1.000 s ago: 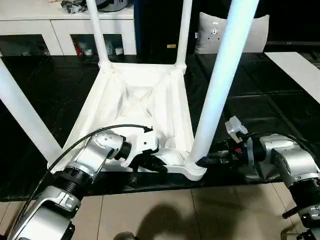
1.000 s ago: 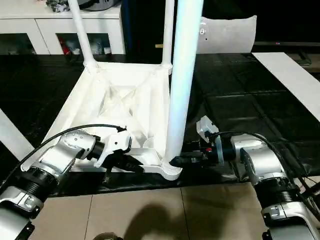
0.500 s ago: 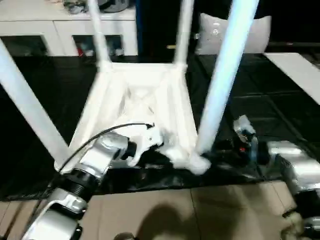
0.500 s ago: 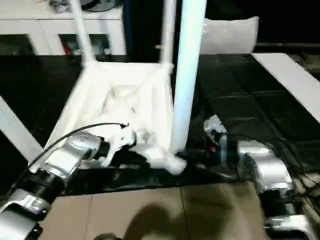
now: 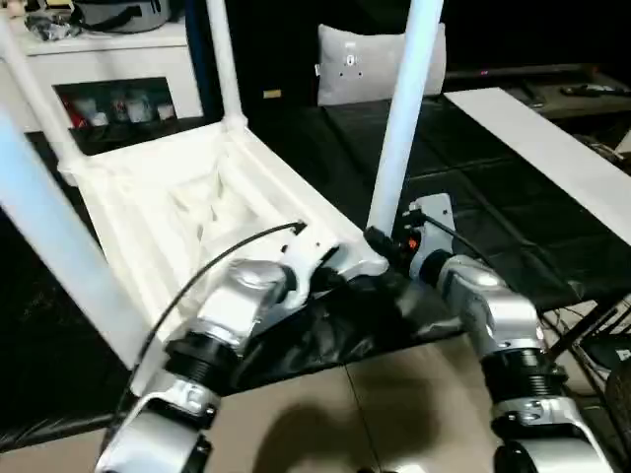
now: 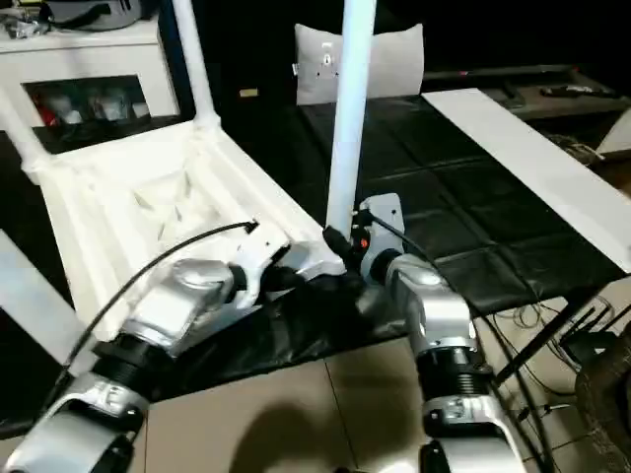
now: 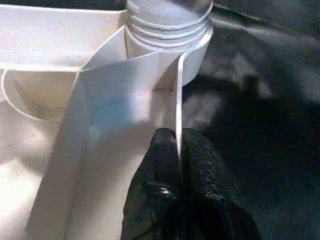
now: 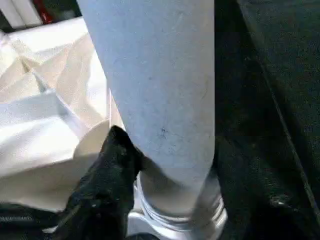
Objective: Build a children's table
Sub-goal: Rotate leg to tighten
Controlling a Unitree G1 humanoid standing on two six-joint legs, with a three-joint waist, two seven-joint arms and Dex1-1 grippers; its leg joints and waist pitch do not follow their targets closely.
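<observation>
Children's table (image 5: 187,202): upturned on black mat, left half of head view, legs rising out of the top edge.

Left gripper (image 7: 178,150): lower centre, fingers pinched together on the thin upright rim wall, just short of the near corner socket (image 7: 170,30).

Right gripper (image 8: 165,170): centre-right, jaws apart around the base of the near leg (image 5: 402,118), one black finger (image 8: 117,150) touching it. Leg's long axis near-vertical; right arm nearer.

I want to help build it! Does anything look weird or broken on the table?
Nothing looks broken. The table lies upside down on the black mat, legs pointing up, which is how legs go in. The left gripper pinches the table's thin edge, and the right gripper holds the near leg just above its socket.
</observation>
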